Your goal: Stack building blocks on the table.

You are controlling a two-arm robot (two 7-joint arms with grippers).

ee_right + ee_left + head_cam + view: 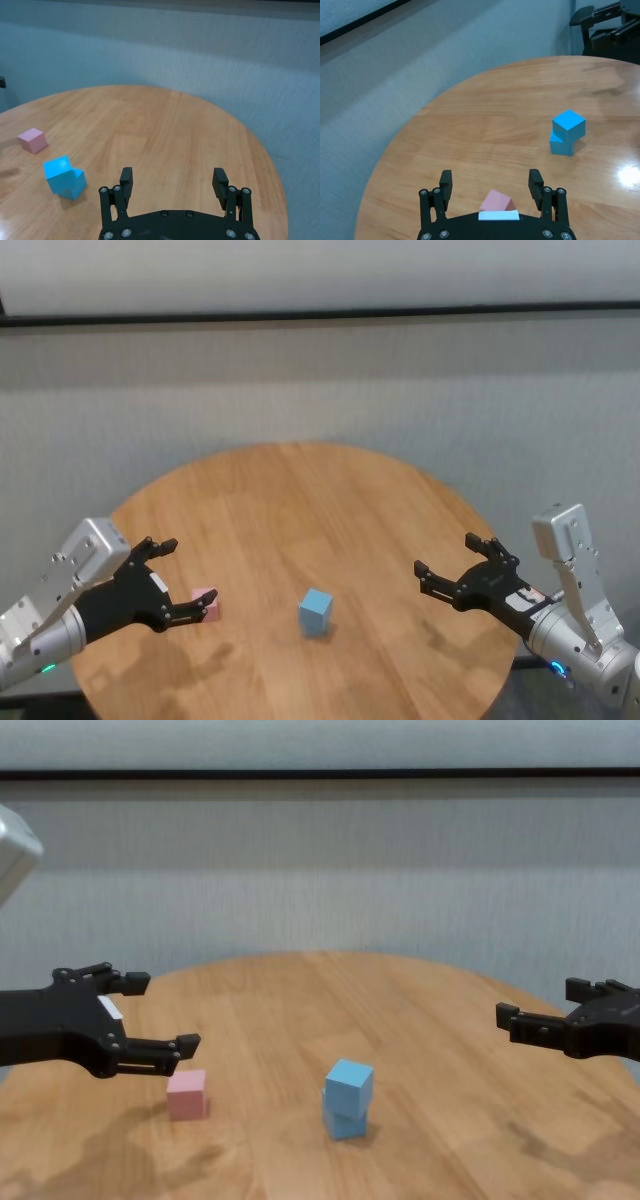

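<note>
The left hand (170, 582) hangs over the table's left edge with its fingers (536, 184) spread wide and holding nothing. The pink block (187, 1093) sits on the table (300, 500) just under and beyond the fingertips, near that left edge; in the left wrist view it lies between the two fingers, but whether it touches either cannot be told. Nothing stands between this hand and the block.

Farther in, about the middle of the table's near half, the two light blue blocks (348, 1097) are stacked, the upper one twisted a little on the lower one. They stand well apart from the pink block, with bare wood between.

The right hand (455, 570) hovers at the table's right edge, its fingers (220, 181) likewise wide and empty, well apart from the blue stack. Behind the table's far edge runs a grey wall (320, 380).
</note>
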